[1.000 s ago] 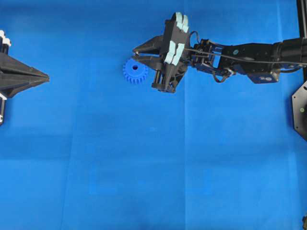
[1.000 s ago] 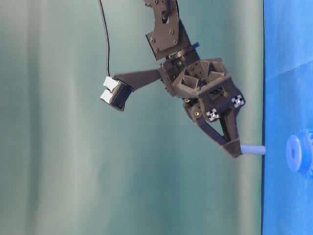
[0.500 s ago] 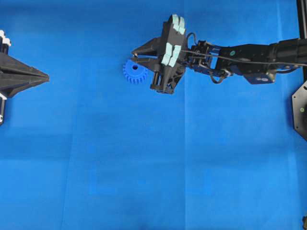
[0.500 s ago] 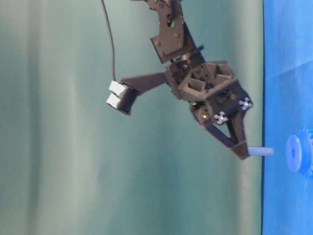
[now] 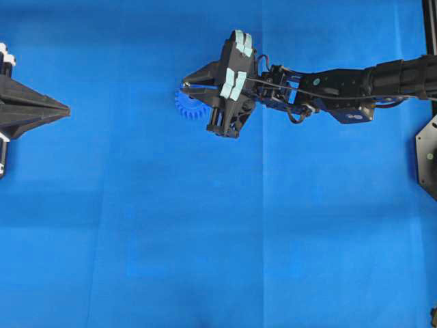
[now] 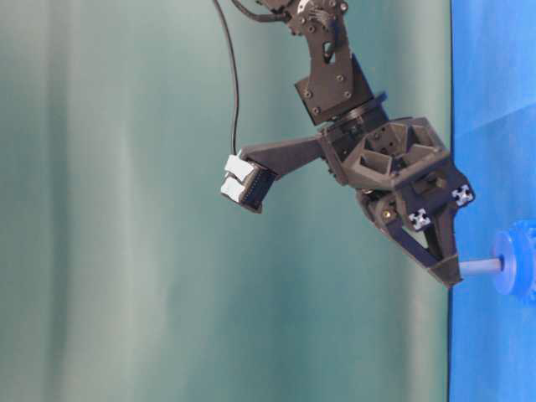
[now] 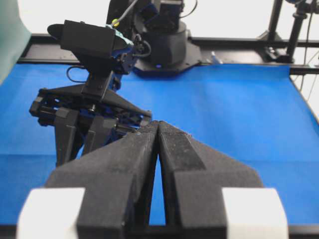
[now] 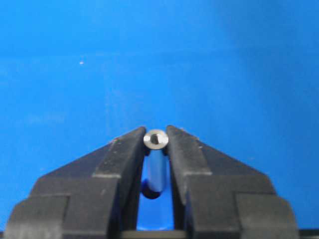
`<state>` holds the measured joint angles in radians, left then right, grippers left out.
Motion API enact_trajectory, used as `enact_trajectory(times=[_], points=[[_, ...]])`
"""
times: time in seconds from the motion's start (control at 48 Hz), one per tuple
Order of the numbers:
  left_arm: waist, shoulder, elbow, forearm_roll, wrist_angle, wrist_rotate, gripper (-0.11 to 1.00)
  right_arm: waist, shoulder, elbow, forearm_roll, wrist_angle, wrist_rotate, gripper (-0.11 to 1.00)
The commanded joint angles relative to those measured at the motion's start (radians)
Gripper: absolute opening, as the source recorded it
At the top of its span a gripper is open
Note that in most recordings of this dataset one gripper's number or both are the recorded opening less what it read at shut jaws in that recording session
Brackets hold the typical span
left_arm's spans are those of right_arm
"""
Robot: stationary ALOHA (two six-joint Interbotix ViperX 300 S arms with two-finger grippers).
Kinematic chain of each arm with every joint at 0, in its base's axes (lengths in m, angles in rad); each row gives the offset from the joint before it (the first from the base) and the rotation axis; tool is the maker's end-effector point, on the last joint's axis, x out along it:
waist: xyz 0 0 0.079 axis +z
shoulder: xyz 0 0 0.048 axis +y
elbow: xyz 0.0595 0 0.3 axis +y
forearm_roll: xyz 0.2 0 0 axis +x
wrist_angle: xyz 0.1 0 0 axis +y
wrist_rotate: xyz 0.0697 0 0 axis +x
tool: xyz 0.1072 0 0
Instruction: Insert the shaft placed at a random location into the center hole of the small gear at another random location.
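Table-level view: right pincer grasps the shaft, pointing straight into the small gear.

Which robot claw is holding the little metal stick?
The right end effector, by the blue gear, pinches the shaft between its fingers. The left end effector sits at the mat's edge, shut on nothing.

no text, label, brand, number or sign can be read anywhere in these views.
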<state>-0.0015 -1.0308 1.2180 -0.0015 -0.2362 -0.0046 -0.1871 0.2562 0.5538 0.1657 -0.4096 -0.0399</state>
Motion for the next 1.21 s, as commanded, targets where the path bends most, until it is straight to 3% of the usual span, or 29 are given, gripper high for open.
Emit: enact_trajectory(times=[0.0,0.604,1.188], points=[[0.003,0.006,-0.014,-0.002,-0.005,-0.002,0.00,0.002,-0.015,-0.012,0.003,-0.008,0.002,0.05],[0.003,0.005,-0.014,0.000,0.002,-0.002,0.00,-0.008,-0.138,0.006,-0.003,-0.009,-0.021,0.05],[0.003,0.005,-0.014,-0.002,0.002,-0.002,0.00,0.008,-0.049,0.008,0.021,-0.072,-0.012,0.05]])
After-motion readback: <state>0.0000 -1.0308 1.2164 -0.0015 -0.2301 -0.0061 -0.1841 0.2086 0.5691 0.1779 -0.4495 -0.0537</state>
